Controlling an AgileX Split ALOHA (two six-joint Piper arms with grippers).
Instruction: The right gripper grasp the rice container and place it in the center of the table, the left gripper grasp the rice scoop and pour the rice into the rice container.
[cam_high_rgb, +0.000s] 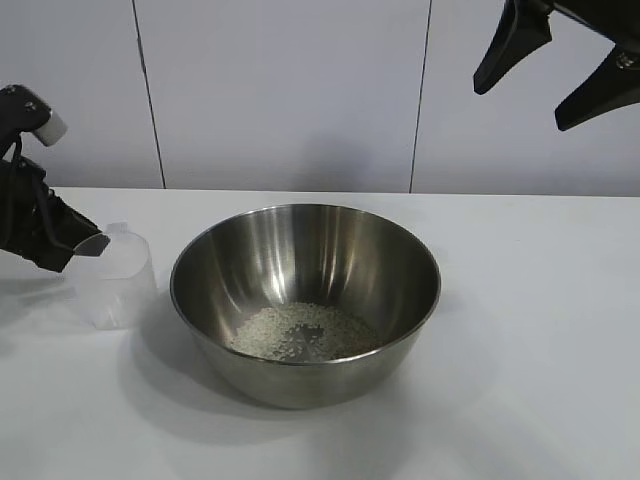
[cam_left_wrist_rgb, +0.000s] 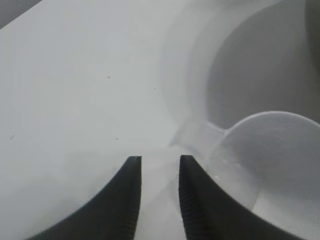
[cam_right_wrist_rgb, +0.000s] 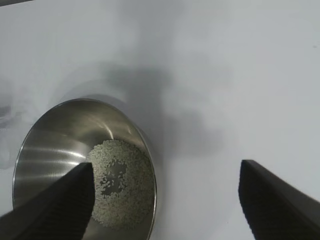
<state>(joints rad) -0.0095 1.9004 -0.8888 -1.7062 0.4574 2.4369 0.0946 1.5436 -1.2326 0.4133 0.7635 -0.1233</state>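
The steel rice container (cam_high_rgb: 330, 250) stands at the table's middle with the rice (cam_high_rgb: 300, 332) spread over its bottom; both show in the right wrist view, container (cam_right_wrist_rgb: 55, 135) and rice (cam_right_wrist_rgb: 125, 200). The clear plastic rice scoop (cam_high_rgb: 120, 285) stands upright on the table just left of the bowl and looks empty. My left gripper (cam_high_rgb: 88, 246) is low at the scoop's tab handle, fingers slightly apart; in its wrist view (cam_left_wrist_rgb: 160, 159) the scoop (cam_left_wrist_rgb: 200, 90) lies just ahead of the fingertips. My right gripper (cam_high_rgb: 520, 107) hangs wide open high above the table's right side (cam_right_wrist_rgb: 166, 167).
The white table (cam_high_rgb: 540, 330) stretches to the right of the bowl and in front of it. A pale panelled wall (cam_high_rgb: 290, 90) stands behind the table.
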